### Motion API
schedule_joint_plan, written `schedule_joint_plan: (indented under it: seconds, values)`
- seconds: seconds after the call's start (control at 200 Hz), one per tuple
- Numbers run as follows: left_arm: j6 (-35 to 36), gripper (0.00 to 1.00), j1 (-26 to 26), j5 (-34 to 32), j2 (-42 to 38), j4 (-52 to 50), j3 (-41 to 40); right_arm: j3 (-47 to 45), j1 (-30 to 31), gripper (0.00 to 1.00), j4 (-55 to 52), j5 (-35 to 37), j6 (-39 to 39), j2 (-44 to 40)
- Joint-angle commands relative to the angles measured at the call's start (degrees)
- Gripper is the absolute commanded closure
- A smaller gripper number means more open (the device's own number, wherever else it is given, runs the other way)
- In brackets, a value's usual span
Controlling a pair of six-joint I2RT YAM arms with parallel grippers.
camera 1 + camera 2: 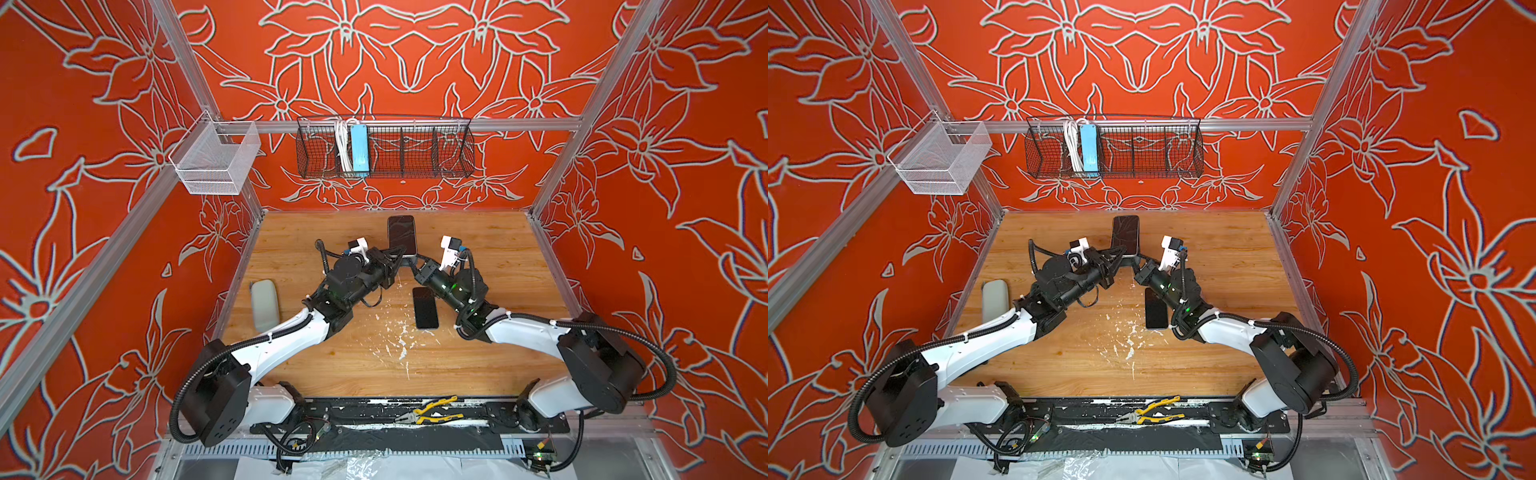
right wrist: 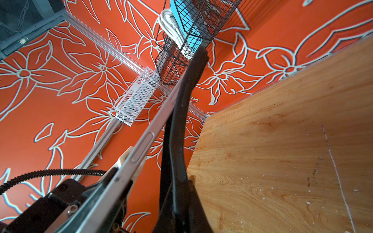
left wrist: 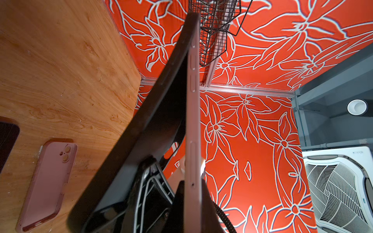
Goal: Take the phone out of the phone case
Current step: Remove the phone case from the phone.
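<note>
L claw is pinching the bottom end of the silver-edged phone. R claw is clamping the black soft case, which is bowing away from the phone's side. Both are being held up over the bench. Looks like mid-peel; next move prob. needs the two pulled apart w/o the phone slipping. The dusty-pink phone case is lying flat on the bench, untouched. No brand or writing is showing legibly.

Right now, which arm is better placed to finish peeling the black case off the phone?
Probably right: the right gripper is shut on the black case, already bowed off the phone, which the left gripper pins.
</note>
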Motion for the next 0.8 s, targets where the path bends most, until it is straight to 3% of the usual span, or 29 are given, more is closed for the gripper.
schedule_joint_plan:
  seconds: [0.0,0.796]
  values:
    - [-0.03,1.00,0.07,2.95,-3.33,7.41,-0.15,-0.12,-0.83,0.96,-4.58,0.74,-1.35,-0.96]
    - [-1.35,1.00,-0.11,5.81,0.12,12.16,-2.19,2.99,-2.63,0.96,-10.79,0.30,-3.58,-2.79]
